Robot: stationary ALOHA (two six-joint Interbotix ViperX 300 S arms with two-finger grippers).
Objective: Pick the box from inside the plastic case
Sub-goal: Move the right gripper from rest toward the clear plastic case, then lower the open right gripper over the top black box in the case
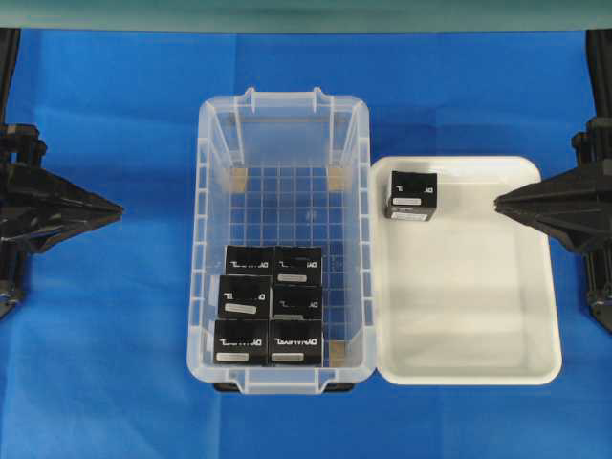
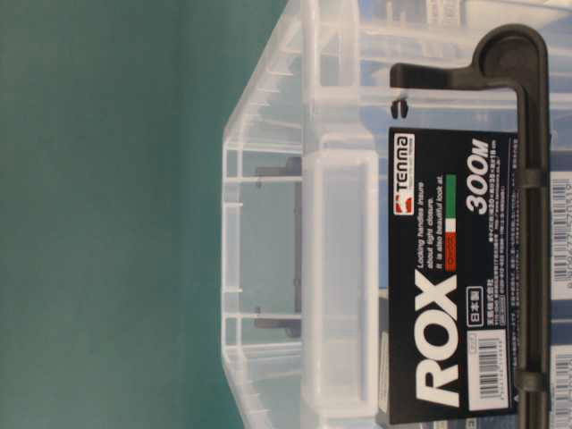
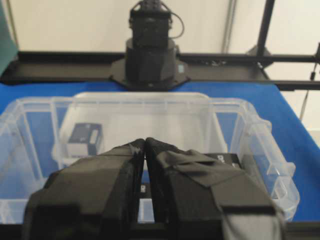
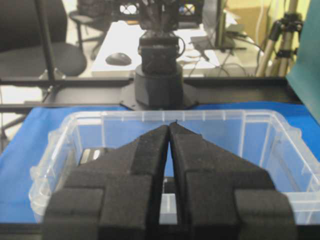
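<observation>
Covering the counter point(image 1: 115, 382) from overhead was a blue cloth, with a teal wall band along the far edge. The case point(image 1: 206, 239) sat mid-counter; six black boxes were packed in two columns at its near end, the box point(image 1: 251, 260) at the far left of that cluster among them. White logo lettering on their tops appeared mirrored and could not be read. Touching the case's right wall lay a white tray point(image 1: 478, 316) with one more black box point(image 1: 412, 196) in its far left corner. The left end effector point(image 1: 107, 206) and right end effector point(image 1: 505, 202) hung at the edges, well apart from the case, each with tips pressed together and holding nothing.

At table level, the picture lay turned sideways: the case wall point(image 2: 268, 223) stood against teal, bearing a black label point(image 2: 447, 286) reading "ROX", "300M", "TENMA", and a black latch point(image 2: 527, 179).

From the left wrist, the pressed-together fingers point(image 3: 100, 190) fronted the case point(image 3: 260, 145); beyond stood the other arm's base, a black rail and a pale wall.

From the right wrist, closed fingers point(image 4: 135, 170) faced the case point(image 4: 280, 140); behind were a desk with a mouse, a chair and a tripod.
</observation>
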